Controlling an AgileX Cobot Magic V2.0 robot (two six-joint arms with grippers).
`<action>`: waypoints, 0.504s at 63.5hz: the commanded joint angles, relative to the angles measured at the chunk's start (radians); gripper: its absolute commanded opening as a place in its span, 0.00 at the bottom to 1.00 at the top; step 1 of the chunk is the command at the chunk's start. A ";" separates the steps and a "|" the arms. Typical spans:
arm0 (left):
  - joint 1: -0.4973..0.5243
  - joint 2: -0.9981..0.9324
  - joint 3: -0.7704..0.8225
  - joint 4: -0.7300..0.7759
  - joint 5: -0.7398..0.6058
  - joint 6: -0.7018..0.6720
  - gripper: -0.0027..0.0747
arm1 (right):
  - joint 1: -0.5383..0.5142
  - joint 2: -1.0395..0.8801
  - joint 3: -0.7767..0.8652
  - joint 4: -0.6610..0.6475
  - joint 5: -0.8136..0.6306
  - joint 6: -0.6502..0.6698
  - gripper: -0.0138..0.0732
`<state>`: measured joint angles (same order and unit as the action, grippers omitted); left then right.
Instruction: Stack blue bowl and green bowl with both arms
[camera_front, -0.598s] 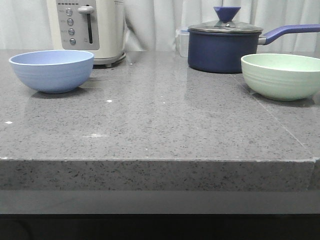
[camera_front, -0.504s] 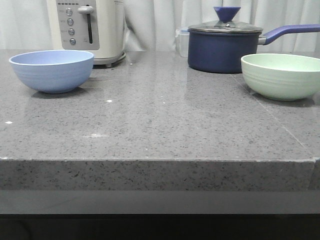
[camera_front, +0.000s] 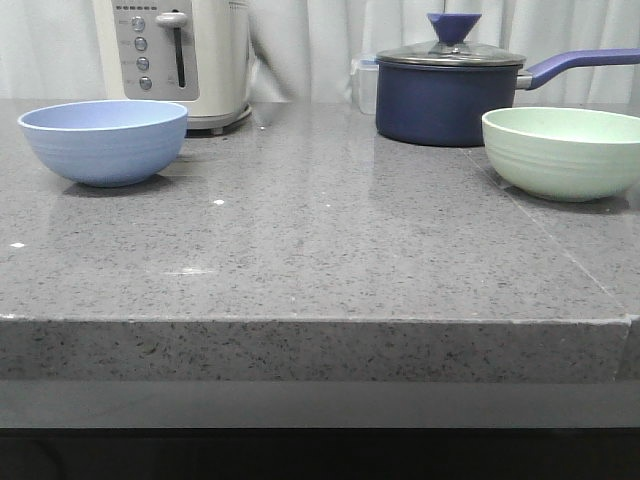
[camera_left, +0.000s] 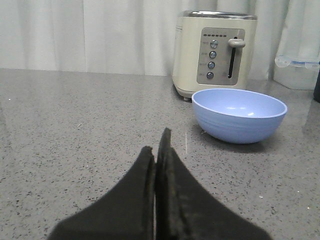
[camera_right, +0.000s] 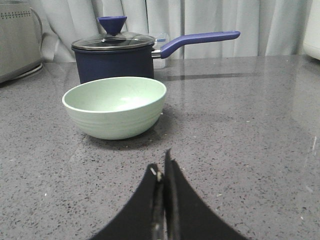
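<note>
The blue bowl (camera_front: 103, 141) stands upright at the far left of the grey countertop; it also shows in the left wrist view (camera_left: 239, 115). The green bowl (camera_front: 562, 151) stands upright at the far right, in front of the saucepan; it also shows in the right wrist view (camera_right: 115, 106). Both bowls are empty and far apart. My left gripper (camera_left: 157, 145) is shut and empty, low over the counter, short of the blue bowl. My right gripper (camera_right: 162, 165) is shut and empty, short of the green bowl. Neither arm shows in the front view.
A cream toaster (camera_front: 180, 58) stands behind the blue bowl. A dark navy saucepan (camera_front: 445, 95) with glass lid and long handle stands behind the green bowl. A clear plastic container (camera_front: 364, 82) sits at the back. The counter's front edge (camera_front: 300, 320) runs across the front view.
</note>
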<state>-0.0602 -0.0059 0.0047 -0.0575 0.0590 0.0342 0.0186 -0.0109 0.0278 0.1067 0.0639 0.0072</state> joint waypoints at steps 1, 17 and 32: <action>0.002 -0.016 0.006 -0.008 -0.082 0.001 0.01 | -0.006 -0.020 -0.016 -0.012 -0.075 -0.002 0.09; 0.002 -0.016 0.004 -0.008 -0.085 -0.001 0.01 | -0.006 -0.020 -0.017 -0.012 -0.085 -0.002 0.09; 0.002 -0.016 -0.104 -0.081 -0.052 -0.007 0.01 | -0.006 -0.019 -0.108 -0.007 0.004 -0.002 0.09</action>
<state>-0.0602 -0.0059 -0.0235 -0.1077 0.0700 0.0342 0.0186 -0.0109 -0.0029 0.1067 0.1121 0.0090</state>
